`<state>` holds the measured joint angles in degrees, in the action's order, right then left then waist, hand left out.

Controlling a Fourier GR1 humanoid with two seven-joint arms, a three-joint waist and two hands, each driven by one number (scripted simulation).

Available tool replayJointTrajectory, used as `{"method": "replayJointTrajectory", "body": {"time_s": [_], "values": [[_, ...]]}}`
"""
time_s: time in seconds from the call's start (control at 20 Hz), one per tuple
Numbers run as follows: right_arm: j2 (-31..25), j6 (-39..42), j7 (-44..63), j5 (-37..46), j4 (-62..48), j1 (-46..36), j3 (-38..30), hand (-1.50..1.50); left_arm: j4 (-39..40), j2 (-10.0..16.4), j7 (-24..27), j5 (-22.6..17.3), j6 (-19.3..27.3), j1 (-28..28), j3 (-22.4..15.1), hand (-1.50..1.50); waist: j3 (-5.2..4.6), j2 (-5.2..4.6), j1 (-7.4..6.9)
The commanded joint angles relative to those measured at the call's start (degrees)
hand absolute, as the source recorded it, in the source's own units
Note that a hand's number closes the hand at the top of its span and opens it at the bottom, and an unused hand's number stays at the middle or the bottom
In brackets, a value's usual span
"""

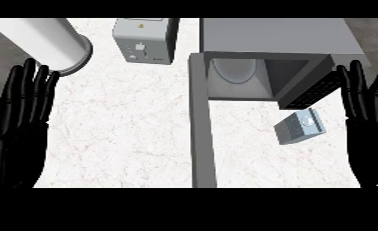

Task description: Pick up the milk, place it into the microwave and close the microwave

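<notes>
The milk (300, 126) is a small grey-blue carton standing on the white counter at the right, just in front of the microwave (277, 37). The microwave stands at the back right with its door (201, 125) swung open toward me, its edge running down the counter's middle. Inside, a pale round turntable (235, 70) shows. My right hand (359, 106) rests open at the right edge, fingers up, just right of the milk and apart from it. At the left edge my left hand (24, 110) rests open, fingers up, holding nothing.
A grey boxy appliance (145, 40) stands at the back centre, left of the microwave. A white cylinder (50, 42) stands at the back left. Marble counter (122, 125) spreads between my left hand and the open door.
</notes>
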<state>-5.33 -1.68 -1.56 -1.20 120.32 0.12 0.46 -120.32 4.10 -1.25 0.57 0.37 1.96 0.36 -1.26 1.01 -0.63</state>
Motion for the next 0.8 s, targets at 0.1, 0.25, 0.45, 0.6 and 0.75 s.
{"method": "replayJointTrajectory", "body": {"time_s": [0.1, 0.25, 0.45, 0.6, 0.75], "values": [[-3.08, -0.29, 5.29, 1.26, 3.52, 0.12, -3.62, -1.50, 0.55, 3.09, 0.85, -3.84, -3.78, 0.09, 3.81, -1.50, 1.23, -0.94, 0.80], [-5.25, -1.21, 4.73, 3.75, -0.29, -1.07, -7.58, -1.50, -0.78, 7.18, -0.82, -9.76, -7.77, -0.11, 8.87, -1.50, 1.22, -1.00, 0.39], [-5.96, 3.84, 10.80, -7.31, 8.50, 2.97, -8.48, -1.50, -5.69, 3.37, -6.25, -21.71, -9.28, 6.06, 9.13, -1.50, 1.24, -0.81, 0.46], [-4.72, 4.14, 9.97, -7.91, 8.96, 5.86, -9.79, -1.50, -9.31, 4.63, -11.19, -24.16, -8.10, 5.12, 11.51, -1.50, 1.26, -0.88, 0.59], [-4.87, 2.17, 10.37, -5.42, 3.04, 0.20, -10.48, -1.50, -13.96, 4.13, -11.11, -28.34, -10.83, 11.28, 13.27, -1.50, 1.25, -0.93, 0.10]]}}
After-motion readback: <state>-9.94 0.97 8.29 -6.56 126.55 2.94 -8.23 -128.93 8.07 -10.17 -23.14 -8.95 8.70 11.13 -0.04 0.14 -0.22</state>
